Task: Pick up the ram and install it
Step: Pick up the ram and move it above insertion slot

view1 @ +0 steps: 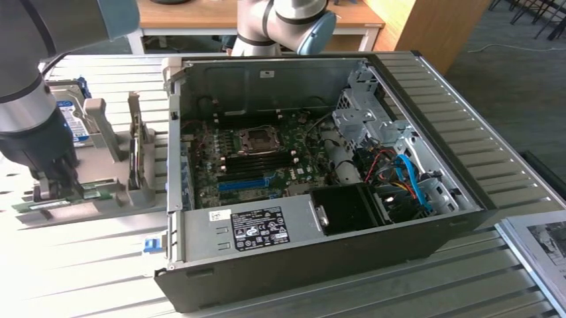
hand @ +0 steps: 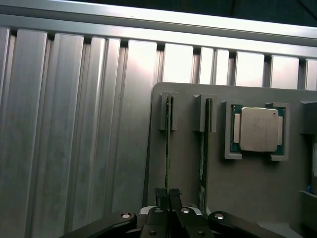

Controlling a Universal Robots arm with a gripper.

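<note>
Nearest, on the slatted metal table, the open computer case lies on its side. Its labelled power supply faces the camera. A small blue object sits just beside the case's corner at the exterior view's left, too small to identify.

Farther toward that left stands a gray holder. There the gripper has its fingers clenched, as far as the wrist view lets me judge, on the thin edge of the ram, which stands on edge in its slot. The gripper's links cover the ram's near end.

A second stick stands in the neighbouring slot, with the square processor in the recess beyond it. In the exterior view the arm hides much of the holder. Behind it a hard drive stands half hidden. Inside the case the motherboard lies uncovered.
</note>
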